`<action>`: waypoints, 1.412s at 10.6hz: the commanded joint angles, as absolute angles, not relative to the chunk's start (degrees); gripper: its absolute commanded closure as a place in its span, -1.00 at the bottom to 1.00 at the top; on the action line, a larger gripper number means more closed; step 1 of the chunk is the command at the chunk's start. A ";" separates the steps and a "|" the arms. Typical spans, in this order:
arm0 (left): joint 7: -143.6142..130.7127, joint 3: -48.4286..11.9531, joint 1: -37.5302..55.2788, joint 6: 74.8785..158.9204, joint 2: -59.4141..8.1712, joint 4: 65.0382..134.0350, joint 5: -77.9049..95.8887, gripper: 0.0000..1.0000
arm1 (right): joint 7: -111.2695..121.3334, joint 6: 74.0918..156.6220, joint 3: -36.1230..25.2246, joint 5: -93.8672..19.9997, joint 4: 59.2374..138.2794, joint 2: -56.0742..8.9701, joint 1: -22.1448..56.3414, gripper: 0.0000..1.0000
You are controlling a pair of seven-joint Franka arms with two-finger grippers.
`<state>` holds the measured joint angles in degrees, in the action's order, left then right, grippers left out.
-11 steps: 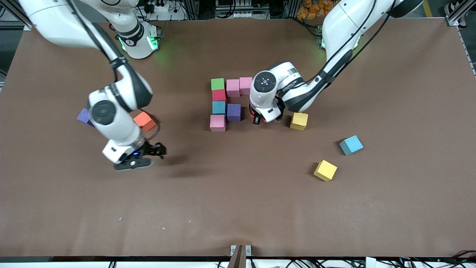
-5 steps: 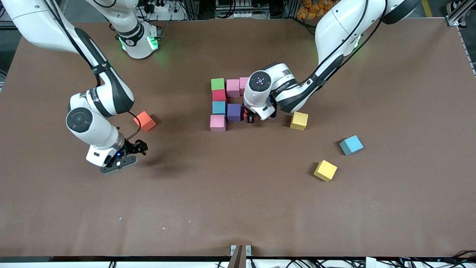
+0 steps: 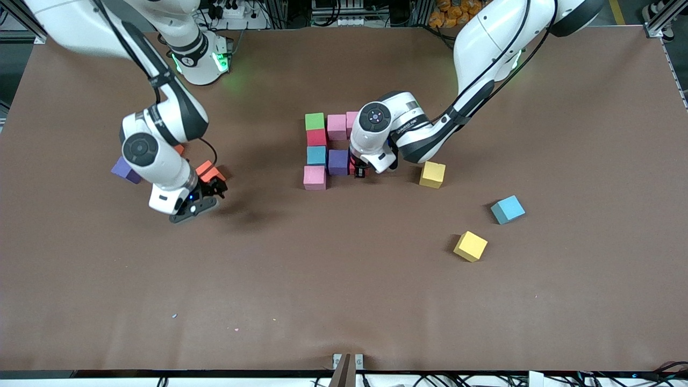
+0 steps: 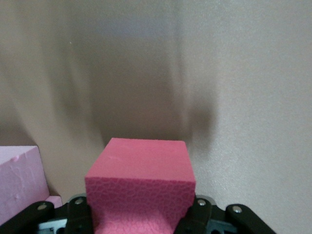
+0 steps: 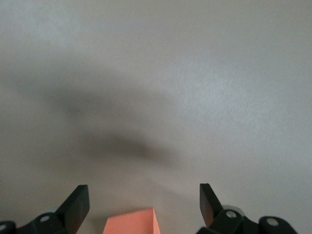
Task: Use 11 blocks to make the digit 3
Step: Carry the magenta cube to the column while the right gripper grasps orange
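Printed lettering is showing on the left arm's wrist link in the front view, but it cannot be read. The left gripper is being held low at the table, just beside the purple block of the cluster, its fingers clenched on a red block. That block is almost wholly hidden by the wrist in the front view, while the left wrist view is showing it filling the jaws, with a pink block close alongside. The right gripper is being held with fingers spread wide and nothing between them, over the table just by the orange block. Only a corner of the orange block is appearing between the fingers in the right wrist view.
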<state>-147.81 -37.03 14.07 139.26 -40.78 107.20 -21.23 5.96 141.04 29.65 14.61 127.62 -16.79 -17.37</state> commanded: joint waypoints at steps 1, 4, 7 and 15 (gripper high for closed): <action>-149.15 -35.51 15.90 139.92 -41.66 105.38 -21.09 1.00 | 19.45 141.86 30.59 5.58 134.54 -9.77 -20.91 -1.00; -149.50 -34.45 16.87 140.01 -41.66 105.29 -21.09 1.00 | 35.56 141.59 30.32 -4.90 137.28 -8.52 -24.52 -1.00; -149.59 -34.54 16.96 140.01 -41.66 105.29 -21.09 1.00 | 36.04 142.90 30.32 -5.36 138.95 -8.35 -24.08 -1.00; -149.68 -34.45 17.93 140.01 -41.75 104.94 -20.74 0.98 | 36.30 153.27 30.32 -5.27 143.35 -11.77 -22.50 -1.00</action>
